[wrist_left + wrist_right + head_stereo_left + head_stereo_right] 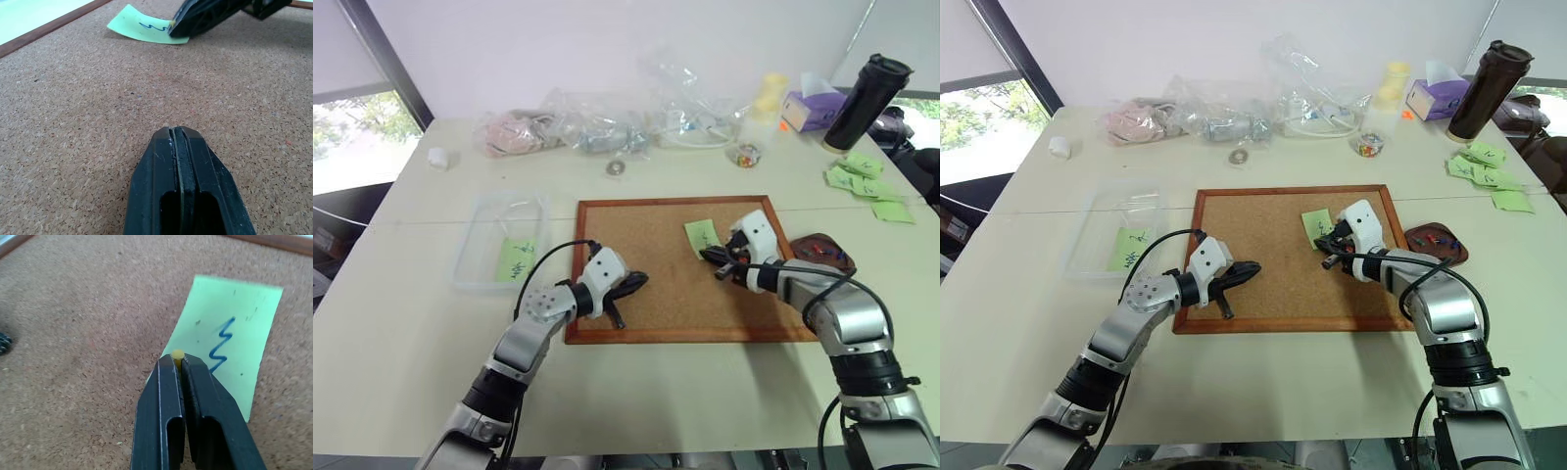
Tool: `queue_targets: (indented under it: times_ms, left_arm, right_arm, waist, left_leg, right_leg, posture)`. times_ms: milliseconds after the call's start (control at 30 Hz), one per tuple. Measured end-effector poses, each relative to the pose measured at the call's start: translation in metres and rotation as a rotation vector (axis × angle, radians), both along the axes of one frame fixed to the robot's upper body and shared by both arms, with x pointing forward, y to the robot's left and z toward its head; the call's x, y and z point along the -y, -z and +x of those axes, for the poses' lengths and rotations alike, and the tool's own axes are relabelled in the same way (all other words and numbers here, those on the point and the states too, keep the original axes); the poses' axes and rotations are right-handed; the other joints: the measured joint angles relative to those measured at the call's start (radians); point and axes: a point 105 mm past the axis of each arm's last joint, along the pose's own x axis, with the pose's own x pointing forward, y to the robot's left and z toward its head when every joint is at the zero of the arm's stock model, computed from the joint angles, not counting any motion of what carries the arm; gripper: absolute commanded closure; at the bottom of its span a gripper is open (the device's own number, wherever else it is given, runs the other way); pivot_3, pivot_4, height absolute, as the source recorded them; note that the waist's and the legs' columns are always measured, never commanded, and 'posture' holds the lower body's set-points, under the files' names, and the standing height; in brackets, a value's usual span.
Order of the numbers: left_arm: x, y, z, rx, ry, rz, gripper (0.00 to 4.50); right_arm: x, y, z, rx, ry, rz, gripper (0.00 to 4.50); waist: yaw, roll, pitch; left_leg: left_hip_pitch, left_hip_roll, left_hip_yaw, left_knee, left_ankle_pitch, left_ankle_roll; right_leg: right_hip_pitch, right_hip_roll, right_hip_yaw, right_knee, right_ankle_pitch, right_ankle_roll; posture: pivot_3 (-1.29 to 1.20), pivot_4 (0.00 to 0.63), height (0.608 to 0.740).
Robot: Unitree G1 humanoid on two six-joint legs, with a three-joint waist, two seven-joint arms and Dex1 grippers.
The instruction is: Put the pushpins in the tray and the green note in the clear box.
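1. A pale table carries everything; wrinkly plastic bags, a purple tissue box and a dark flask line its far edge.
2. A corkboard lies at the table's middle.
3. The clear box sits just beside the corkboard's left edge, with one green slip inside.
4. The tray, a dark oval dish, sits at the corkboard's right edge, with tiny red and green pushpins in it.
5. The left hand rests low over the corkboard's near left part, fingers pressed together, holding nothing.
6. The right hand is over the corkboard's far right part, fingers clamped on a small yellow pushpin.
7. The green note lies on the corkboard, its near edge lifting, under that hand's tips.
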Motion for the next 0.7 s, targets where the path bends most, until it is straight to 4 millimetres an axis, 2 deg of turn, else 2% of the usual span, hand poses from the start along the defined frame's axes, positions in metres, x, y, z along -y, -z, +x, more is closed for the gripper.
queue_targets:
  times_ms: [67,133,400,500,600,700]
  left_arm:
    - [0.000,0.000,0.000,-0.002,-0.001,0.000,4.50]
    - [0.001,0.000,0.000,-0.003,0.000,-0.002,4.50]
    - [-0.005,-0.002,0.001,-0.024,0.022,0.006,4.50]
    - [-0.022,-0.007,0.001,-0.115,0.025,-0.021,4.50]
    - [-0.035,-0.029,0.006,-0.160,0.028,-0.081,3.56]
    - [-0.030,-0.053,0.006,-0.171,0.084,-0.150,2.02]
  right_arm:
    - [-0.004,-0.019,-0.002,0.060,-0.027,0.008,4.43]
    - [-0.007,-0.027,-0.003,0.081,-0.038,0.010,4.43]
    - [-0.015,-0.035,-0.016,0.094,-0.116,-0.015,4.43]
    - [-0.017,-0.037,-0.023,0.099,-0.156,-0.041,4.43]
    - [-0.016,-0.040,-0.029,0.099,-0.196,-0.073,4.50]
    - [-0.021,-0.044,-0.035,0.109,-0.243,-0.075,4.50]
  waist:
    - [0.000,0.000,0.000]
    - [0.000,0.000,0.000]
    - [-0.003,0.000,0.000]
    - [-0.009,-0.001,0.000]
    - [-0.005,-0.001,0.001]
    - [0.003,-0.002,0.001]
  left_leg:
    - [0.000,0.000,0.000,0.000,0.000,0.000]
    - [0.000,0.000,0.000,0.000,0.000,0.000]
    - [0.000,0.000,0.000,0.000,0.000,0.000]
    - [-0.001,0.001,0.000,-0.002,0.000,0.000]
    - [-0.001,0.001,0.000,-0.001,0.000,0.000]
    - [-0.001,0.000,-0.001,0.001,0.000,0.000]
  right_leg:
    - [0.000,0.000,0.000,0.000,0.000,0.000]
    - [0.001,0.000,0.000,0.000,0.000,0.000]
    - [0.000,0.000,0.000,0.000,0.000,0.000]
    - [-0.003,0.001,0.000,0.001,0.000,0.000]
    - [-0.002,0.001,0.000,0.000,0.000,0.000]
    - [-0.001,0.000,0.000,0.000,0.000,0.000]
  posture:
    - [0.00,0.150,0.730]
    - [0.00,0.150,0.730]
    - [0.00,0.150,0.730]
    - [0.00,0.150,0.730]
    - [0.00,0.150,0.730]
    - [0.00,0.150,0.730]
